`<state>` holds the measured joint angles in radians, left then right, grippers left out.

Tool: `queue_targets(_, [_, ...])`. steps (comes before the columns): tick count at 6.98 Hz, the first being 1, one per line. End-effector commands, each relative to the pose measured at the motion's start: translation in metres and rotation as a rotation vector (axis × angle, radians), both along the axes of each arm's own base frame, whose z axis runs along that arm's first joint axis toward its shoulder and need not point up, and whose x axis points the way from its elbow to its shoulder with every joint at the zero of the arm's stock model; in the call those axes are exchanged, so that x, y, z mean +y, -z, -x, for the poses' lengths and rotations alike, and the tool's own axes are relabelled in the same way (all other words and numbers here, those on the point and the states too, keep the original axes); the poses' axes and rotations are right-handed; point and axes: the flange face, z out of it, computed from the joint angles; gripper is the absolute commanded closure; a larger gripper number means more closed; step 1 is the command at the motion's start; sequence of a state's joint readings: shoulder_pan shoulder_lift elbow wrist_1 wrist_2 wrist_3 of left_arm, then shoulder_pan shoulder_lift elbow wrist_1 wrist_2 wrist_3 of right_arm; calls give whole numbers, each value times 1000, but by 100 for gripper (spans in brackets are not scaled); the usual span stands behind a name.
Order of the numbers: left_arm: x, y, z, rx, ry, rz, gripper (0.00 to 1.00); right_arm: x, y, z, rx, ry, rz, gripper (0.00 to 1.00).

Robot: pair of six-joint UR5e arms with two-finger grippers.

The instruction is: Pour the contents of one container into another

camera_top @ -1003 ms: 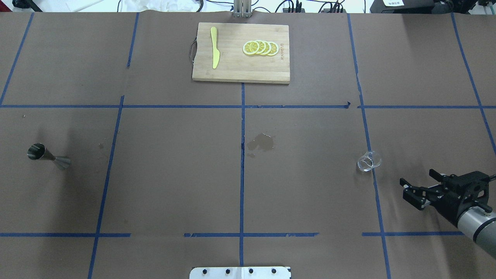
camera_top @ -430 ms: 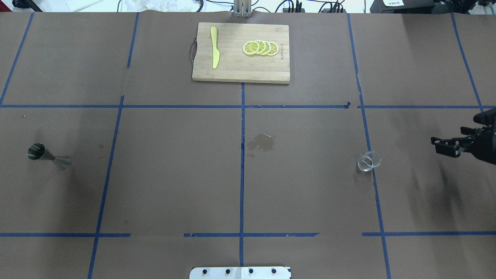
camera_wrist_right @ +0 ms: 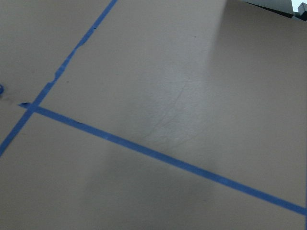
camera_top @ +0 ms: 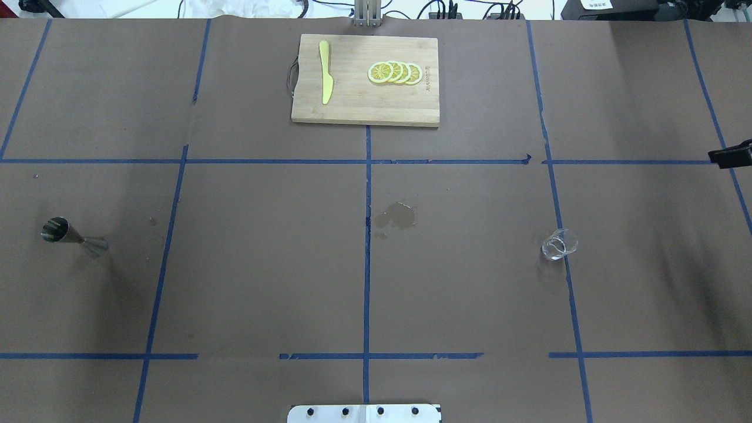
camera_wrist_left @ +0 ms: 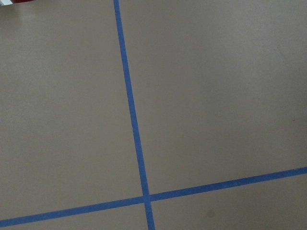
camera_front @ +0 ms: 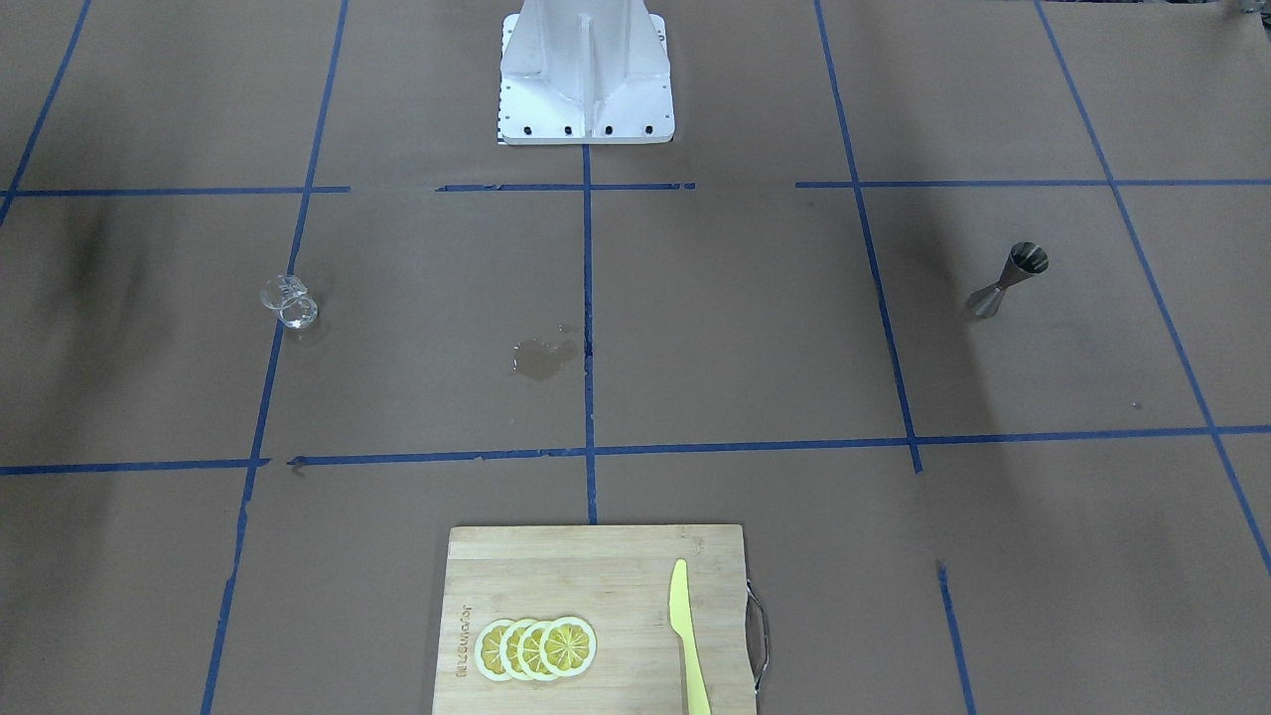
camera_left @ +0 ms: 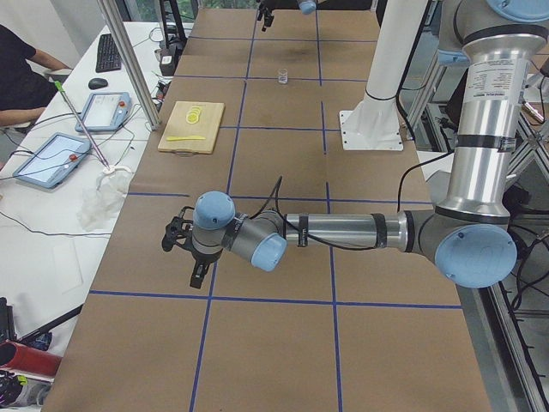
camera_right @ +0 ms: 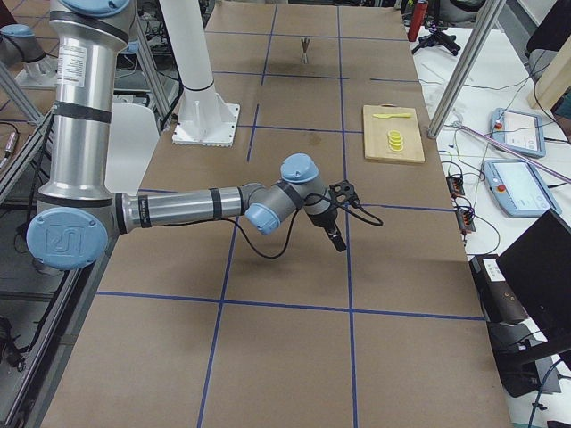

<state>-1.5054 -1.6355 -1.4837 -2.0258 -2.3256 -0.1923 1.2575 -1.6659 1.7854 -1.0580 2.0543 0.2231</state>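
Observation:
The small clear glass cup (camera_top: 559, 244) stands on the brown paper at the right, also seen in the front-facing view (camera_front: 290, 303). The grey steel jigger (camera_top: 73, 238) stands upright at the far left (camera_front: 1008, 280). Only a dark tip of my right gripper (camera_top: 730, 156) shows at the overhead view's right edge, well away from the cup. The exterior right view shows this gripper (camera_right: 335, 230) hanging above the paper. My left gripper (camera_left: 184, 253) appears in the exterior left view. Both grippers are open.
A wooden cutting board (camera_top: 352, 108) at the far middle carries lemon slices (camera_top: 395, 73) and a yellow knife (camera_top: 325, 71). A wet stain (camera_top: 396, 216) marks the paper at the centre. The robot's base plate (camera_top: 364, 413) sits at the near edge.
My right gripper swung from the near right of the cup toward the far side and out past the overhead view's right edge. The cup and jigger have not moved.

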Motion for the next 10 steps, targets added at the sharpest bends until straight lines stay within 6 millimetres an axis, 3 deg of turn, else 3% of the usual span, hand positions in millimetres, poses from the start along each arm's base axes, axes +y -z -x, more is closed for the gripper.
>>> queue_targets(1, [29, 6, 6, 31, -12, 104, 0, -20, -10, -70, 23, 148, 117, 0])
queue_targets(2, [64, 11, 8, 31, -18, 119, 0, -19, -10, -85, -80, 150, 215, 0])
queue_targets(3, [82, -7, 8, -4, -89, 78, 0, -21, -10, -99, -139, 133, 303, 0])
queue_targets(4, [108, -43, 9, -39, -212, 22, 0, -21, -13, -101, -128, 156, 301, 0])
queue_targets(7, [97, -33, 23, -85, -176, -9, 0, -2, -76, -105, -133, 147, 399, 0])
queue_targets(8, [79, -20, 28, -77, -155, 56, 0, -3, -87, -105, -133, 151, 376, 0])
queue_targets(9, [50, 1, 48, -74, -115, 110, 0, -4, -81, -104, -141, 152, 343, 0])
queue_targets(10, [53, 1, 66, -69, -78, 126, 0, -6, -80, -104, -142, 150, 341, 0])
